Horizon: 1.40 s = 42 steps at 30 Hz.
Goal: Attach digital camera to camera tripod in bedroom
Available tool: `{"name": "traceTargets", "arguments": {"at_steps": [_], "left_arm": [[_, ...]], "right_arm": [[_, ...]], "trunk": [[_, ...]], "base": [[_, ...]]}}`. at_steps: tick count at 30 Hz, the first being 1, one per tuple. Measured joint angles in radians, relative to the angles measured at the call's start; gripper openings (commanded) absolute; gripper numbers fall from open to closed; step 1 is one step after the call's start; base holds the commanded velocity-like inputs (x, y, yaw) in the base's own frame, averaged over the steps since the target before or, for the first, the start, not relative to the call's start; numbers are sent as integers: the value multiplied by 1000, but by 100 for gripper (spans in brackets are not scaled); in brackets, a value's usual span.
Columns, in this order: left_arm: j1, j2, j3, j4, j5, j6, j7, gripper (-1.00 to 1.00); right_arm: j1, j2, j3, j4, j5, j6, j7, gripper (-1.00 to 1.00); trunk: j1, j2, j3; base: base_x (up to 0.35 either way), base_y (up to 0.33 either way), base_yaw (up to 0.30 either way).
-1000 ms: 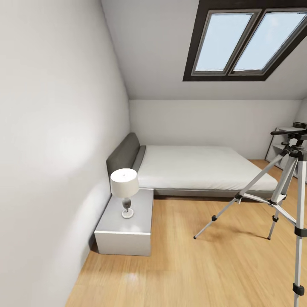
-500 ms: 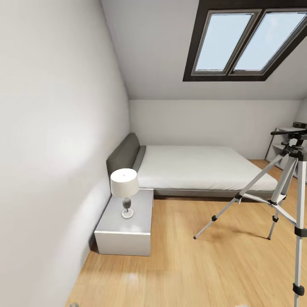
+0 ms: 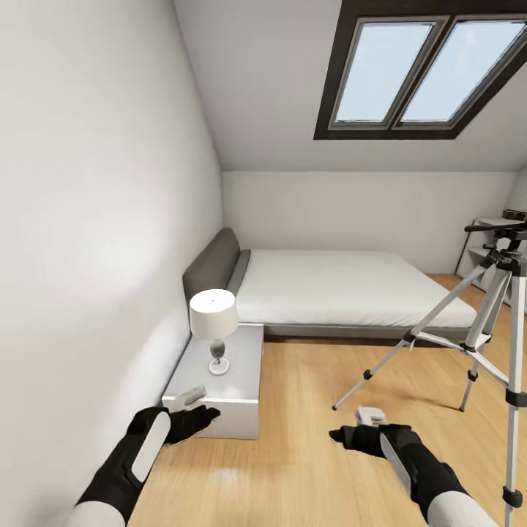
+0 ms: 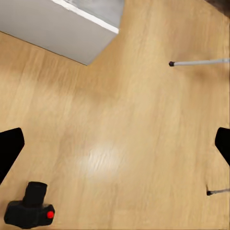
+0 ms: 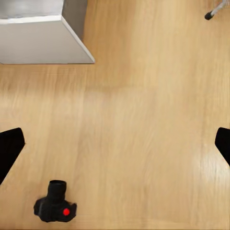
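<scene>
both arms up, camera on the floor, nothing held

head view: left gripper (image 3: 196,411) sits in front of the grey nightstand (image 3: 219,395), right gripper (image 3: 350,432) over bare wood floor (image 3: 307,454) further right. both grippers spread wide, fingers empty. in each wrist view the black fingertips (image 4: 9,146) sit at opposite edges with only floor between them.

digital camera (image 4: 29,211) lies on the floor, red button visible, lens bump pointing toward the nightstand corner (image 4: 72,28). right wrist view has it too (image 5: 55,207), near the left fingertip (image 5: 8,146), not touching.

camera tripod (image 3: 483,322) stands on the floor to the right, legs spread, black head with pan handle on top, well apart from both grippers. one foot tip shows in right wrist view (image 5: 210,15).

bedroom: low bed (image 3: 344,289) against the far wall, lamp (image 3: 214,322) on the nightstand, skylight (image 3: 432,66) in the sloped ceiling.
</scene>
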Motion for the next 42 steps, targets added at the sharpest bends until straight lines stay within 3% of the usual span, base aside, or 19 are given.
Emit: {"name": "traceTargets", "arguments": {"at_steps": [4,6,7,11,15,23,32,42], "left_arm": [[-5,-28,-28,-80,-7,7,2,100],[-6,-36,-55,-128,-8,10,4,100],[-7,-43,-86,-170,-5,12,7,100],[-8,-56,-148,-218,-4,15,27,100],[-8,-63,-182,-235,2,17,68,100],[-9,-85,-206,-240,9,18,141,100],[-8,-112,-211,-205,8,17,176,100],[-9,-112,-211,-195,7,20,182,100]], "right_arm": [[-5,5,-1,-76,-58,42,39,100],[-6,12,1,-102,-82,69,50,100],[-7,22,2,-119,-98,97,59,100],[-7,41,3,-137,-113,145,71,100],[-8,50,4,-144,-119,165,77,100],[-8,56,5,-145,-120,176,82,100],[-8,60,5,-134,-115,176,80,100],[-8,62,6,-136,-112,176,84,100]], "trunk": [[0,0,0],[0,0,0],[0,0,0],[0,0,0],[0,0,0],[0,0,0],[0,0,0],[38,-70,-31]], "base": [[0,0,0],[0,0,0],[0,0,0],[0,0,0],[0,0,0],[0,0,0],[0,0,0],[0,0,0]]}}
